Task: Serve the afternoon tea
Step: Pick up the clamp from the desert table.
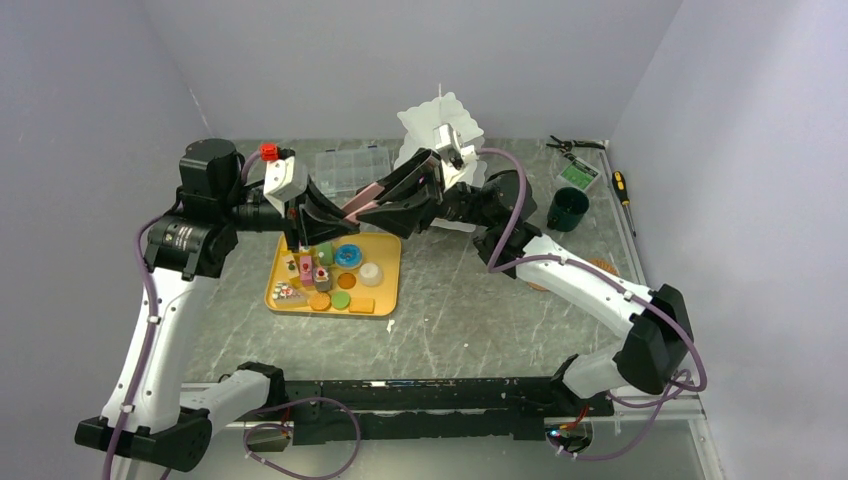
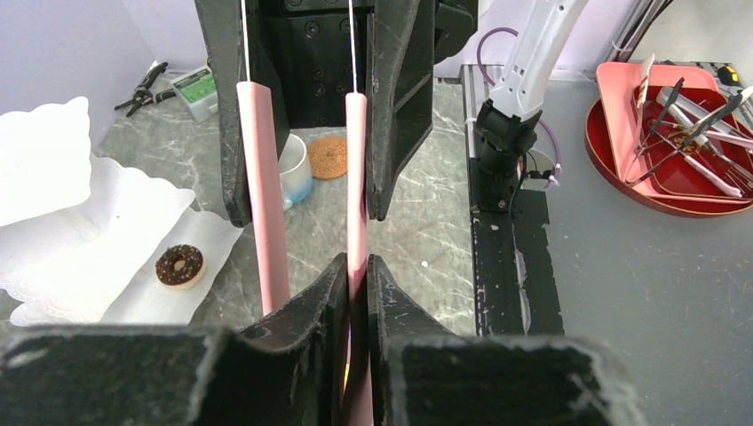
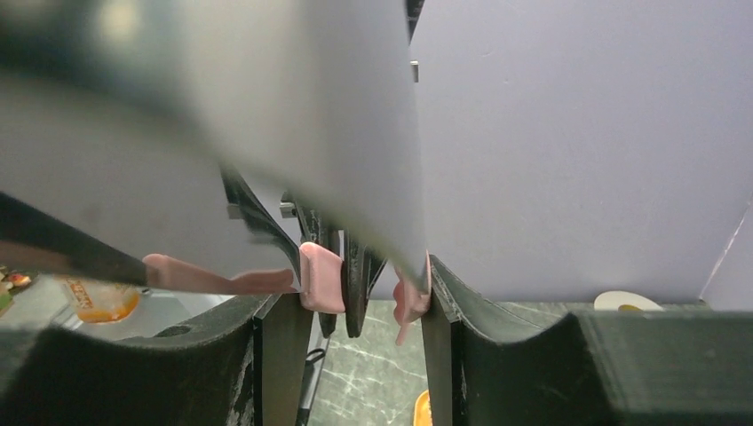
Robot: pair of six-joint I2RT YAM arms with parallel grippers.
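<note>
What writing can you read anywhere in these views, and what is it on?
No text can be read in any view.
Green and white box: printed label, too small to read.
Pale marking on the left arm: too small to read.
Orange-labelled item in the right wrist view: print blurred.
Pink tongs: no marking visible.

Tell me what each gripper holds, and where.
Both hold the pink tongs: left fingers pinch one arm, right fingers clasp both arms from outside.
</note>
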